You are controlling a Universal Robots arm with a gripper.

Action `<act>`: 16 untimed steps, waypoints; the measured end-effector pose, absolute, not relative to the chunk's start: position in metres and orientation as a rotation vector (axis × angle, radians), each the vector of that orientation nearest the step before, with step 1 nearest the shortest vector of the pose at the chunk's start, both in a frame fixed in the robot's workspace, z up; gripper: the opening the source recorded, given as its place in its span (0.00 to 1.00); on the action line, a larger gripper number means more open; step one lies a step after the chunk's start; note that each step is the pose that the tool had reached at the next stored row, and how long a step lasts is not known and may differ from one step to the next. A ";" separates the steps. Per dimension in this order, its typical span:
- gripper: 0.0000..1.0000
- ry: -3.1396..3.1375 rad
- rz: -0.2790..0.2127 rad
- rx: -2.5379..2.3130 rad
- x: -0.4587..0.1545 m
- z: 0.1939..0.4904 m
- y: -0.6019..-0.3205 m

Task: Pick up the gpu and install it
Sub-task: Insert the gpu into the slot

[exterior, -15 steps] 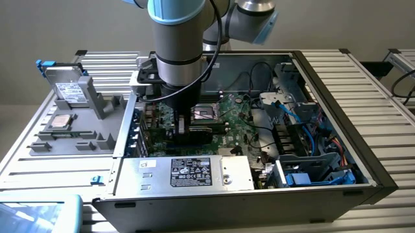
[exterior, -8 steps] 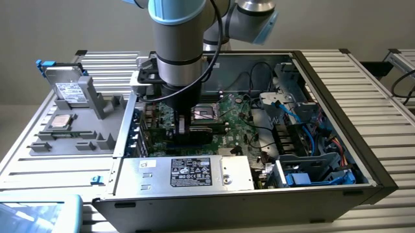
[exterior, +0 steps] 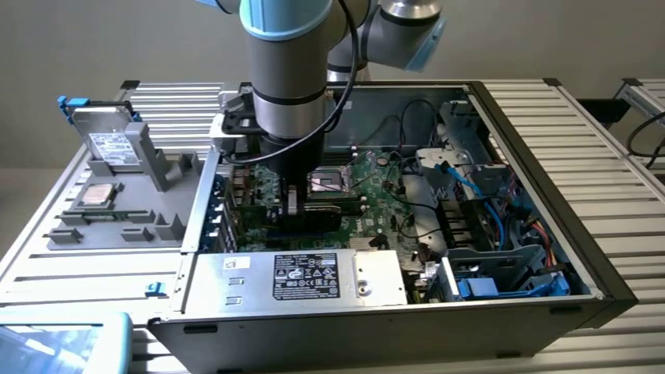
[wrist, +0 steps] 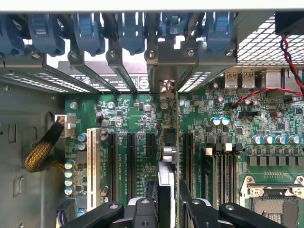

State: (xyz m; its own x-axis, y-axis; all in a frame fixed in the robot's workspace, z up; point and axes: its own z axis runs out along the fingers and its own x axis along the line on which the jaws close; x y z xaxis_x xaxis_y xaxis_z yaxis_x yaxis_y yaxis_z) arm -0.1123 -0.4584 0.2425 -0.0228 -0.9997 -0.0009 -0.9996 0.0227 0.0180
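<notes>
One gpu (wrist: 167, 156) clamped edge-on in our gripper (wrist: 167, 209), standing upright over the motherboard (wrist: 133, 114) slots inside the case (exterior: 540, 257). We're mid-install; seating it probably needs the bracket lined up, then straight-down pressure.

Case: open computer case (exterior: 582, 195) lying on its side on a slatted aluminium table (exterior: 613, 125).
Power supply: silver, black-labelled power supply (exterior: 301, 278) at 6 o'clock in the case.
Motherboard: green motherboard (wrist: 137, 114) with black expansion slots (wrist: 130, 156) and an empty CPU socket (exterior: 330, 181).
Drive cage: blue-cabled drive cage (exterior: 499, 265) at 4 o'clock.
Fixture: grey fixture (exterior: 120, 195) at 9 o'clock, holding a labelled drive (exterior: 112, 146).
</notes>
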 end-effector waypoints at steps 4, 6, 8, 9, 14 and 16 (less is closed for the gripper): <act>0.28 -2.238 -0.021 2.188 -0.113 0.242 -0.458; 0.28 -2.237 -0.021 2.189 -0.114 0.242 -0.458; 0.28 -2.237 -0.021 2.189 -0.115 0.242 -0.458; 0.28 -2.236 -0.021 2.189 -0.115 0.242 -0.458; 0.28 -2.235 -0.021 2.190 -0.114 0.241 -0.458; 0.28 -2.236 -0.021 2.190 -0.114 0.241 -0.458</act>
